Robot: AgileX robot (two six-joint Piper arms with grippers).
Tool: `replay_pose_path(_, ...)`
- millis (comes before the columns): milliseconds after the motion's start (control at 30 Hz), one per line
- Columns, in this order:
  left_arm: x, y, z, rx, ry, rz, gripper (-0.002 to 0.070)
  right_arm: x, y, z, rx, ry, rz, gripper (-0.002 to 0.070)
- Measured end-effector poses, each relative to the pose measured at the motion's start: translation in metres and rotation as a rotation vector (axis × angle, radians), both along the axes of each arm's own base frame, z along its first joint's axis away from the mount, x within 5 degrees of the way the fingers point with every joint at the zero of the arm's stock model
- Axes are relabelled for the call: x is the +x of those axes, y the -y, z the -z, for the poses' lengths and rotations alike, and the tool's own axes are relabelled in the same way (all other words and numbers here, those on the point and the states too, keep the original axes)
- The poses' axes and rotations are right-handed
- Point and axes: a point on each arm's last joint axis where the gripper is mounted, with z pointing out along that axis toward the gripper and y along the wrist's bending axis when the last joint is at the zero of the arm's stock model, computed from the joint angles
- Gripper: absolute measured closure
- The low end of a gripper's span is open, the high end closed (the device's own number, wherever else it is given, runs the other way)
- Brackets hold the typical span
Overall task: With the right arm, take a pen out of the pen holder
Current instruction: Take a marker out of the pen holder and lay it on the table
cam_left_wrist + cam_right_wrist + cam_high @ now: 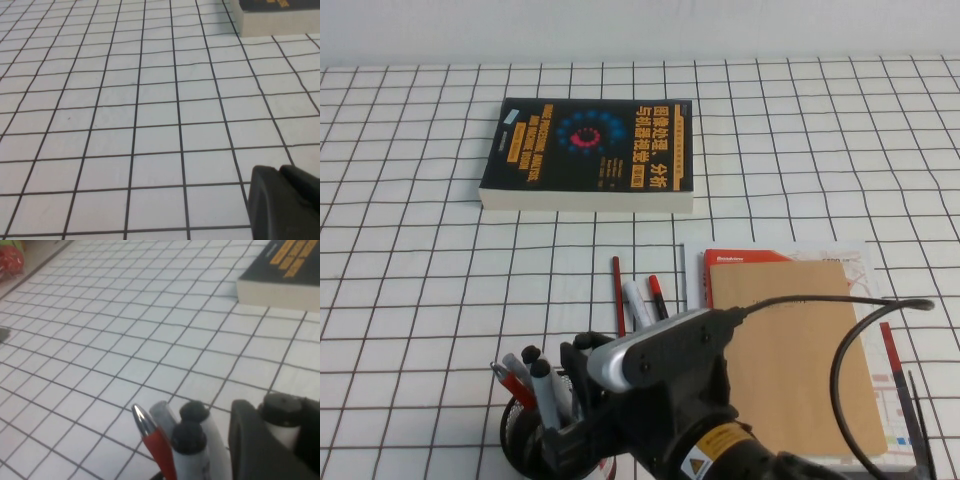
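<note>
Clamped on capped pen (282, 409) with right gripper (280, 427), over pen holder (520, 432) at 7 o'clock. Light, stiff, slick; best held below cap. Can't tell state of left gripper (285, 205), low over checked cloth (150, 100).

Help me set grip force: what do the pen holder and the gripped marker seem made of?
Pen holder: black, looks like matte wire mesh, probably metal. Marker, in the right gripper over the holder: smooth white barrel, black cap, likely plastic. Left gripper hangs aside over the tablecloth.

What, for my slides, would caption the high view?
Right pincer grips a marker in the pen holder; left pincer out of frame.
</note>
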Motion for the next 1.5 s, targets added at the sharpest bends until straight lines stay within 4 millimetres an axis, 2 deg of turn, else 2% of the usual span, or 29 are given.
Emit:
replay_pose_path(433, 0.0, 0.0, 0.0, 0.0, 0.0, 0.0, 0.0679, -0.014, 0.023, -0.057, 0.019, 0.047, -0.097, 0.0542)
replay_pose_path(600, 0.0, 0.0, 0.0, 0.0, 0.0, 0.0, 0.0679, -0.009, 0.038, -0.088, -0.004, 0.027, -0.152, 0.0543)
replay_pose_path(767, 0.0, 0.0, 0.0, 0.0, 0.0, 0.0, 0.0679, 0.02, 0.053, -0.113, -0.037, -0.029, -0.212, 0.0543)
replay_pose_path(1000, 0.0, 0.0, 0.0, 0.0, 0.0, 0.0, 0.0679, 0.069, 0.074, -0.125, -0.184, -0.241, -0.201, 0.0543)
replay_pose_path(1100, 0.0, 0.0, 0.0, 0.0, 0.0, 0.0, 0.0679, 0.088, 0.076, -0.129, -0.251, -0.314, -0.167, 0.0543)
replay_pose_path(1267, 0.0, 0.0, 0.0, 0.0, 0.0, 0.0, 0.0679, 0.121, 0.061, -0.125, -0.361, -0.463, -0.134, 0.0543)
replay_pose_path(1367, 0.0, 0.0, 0.0, 0.0, 0.0, 0.0, 0.0679, 0.144, 0.043, -0.113, -0.387, -0.516, -0.122, 0.0543)
replay_pose_path(1500, 0.0, 0.0, 0.0, 0.0, 0.0, 0.0, 0.0679, 0.176, 0.017, -0.088, -0.383, -0.578, -0.113, 0.0543)
